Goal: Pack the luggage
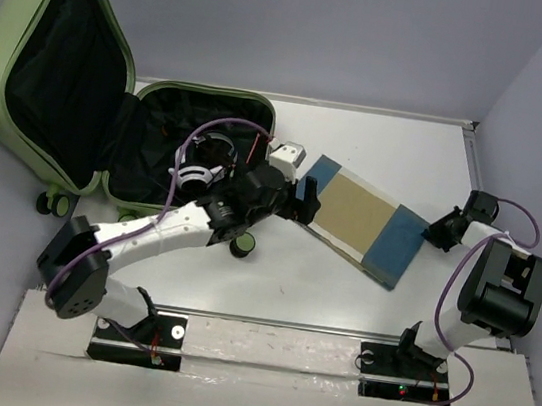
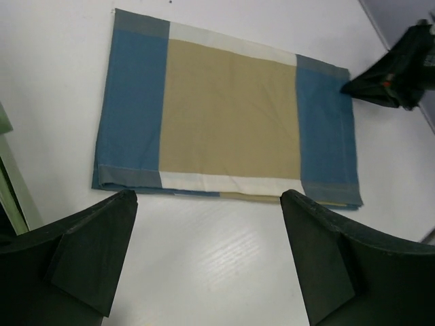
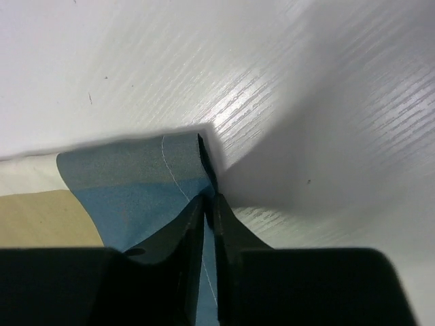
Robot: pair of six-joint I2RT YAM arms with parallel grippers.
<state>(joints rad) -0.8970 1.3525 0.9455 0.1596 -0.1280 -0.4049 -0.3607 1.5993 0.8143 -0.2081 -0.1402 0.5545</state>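
1. Nearest, the left gripper [image 2: 207, 204] is spread wide and holds nothing. It hovers over bare desk [image 1: 339, 293], just short of one long edge of the folded cloth [image 1: 355, 215].
2. At the cloth's blue right end, the right gripper [image 3: 209, 204] is pressed together and pinches a corner. That corner curls up off the desk, while the rest of the cloth lies flat.
3. The cloth, banded in blue, tan and white, rests wholly on the desk to the right of the luggage [image 1: 0, 34]. Its left end is near the luggage's rim, but no part of it is inside.
4. A small white block on the left arm shows just beside the luggage's right rim, also outside it.
5. Farthest back at the left, the pale green luggage stands open. Its base is on the desk with the black lining showing, and its lid is raised towards the wall. A white-and-black object [image 1: 202, 158] that I cannot identify already lies in the base.
6. As I judge it, packing is partly done:
   - One item is in the luggage.
   - The cloth is only gripped at one corner and has yet to be carried over.

   - The lid is not yet closed.
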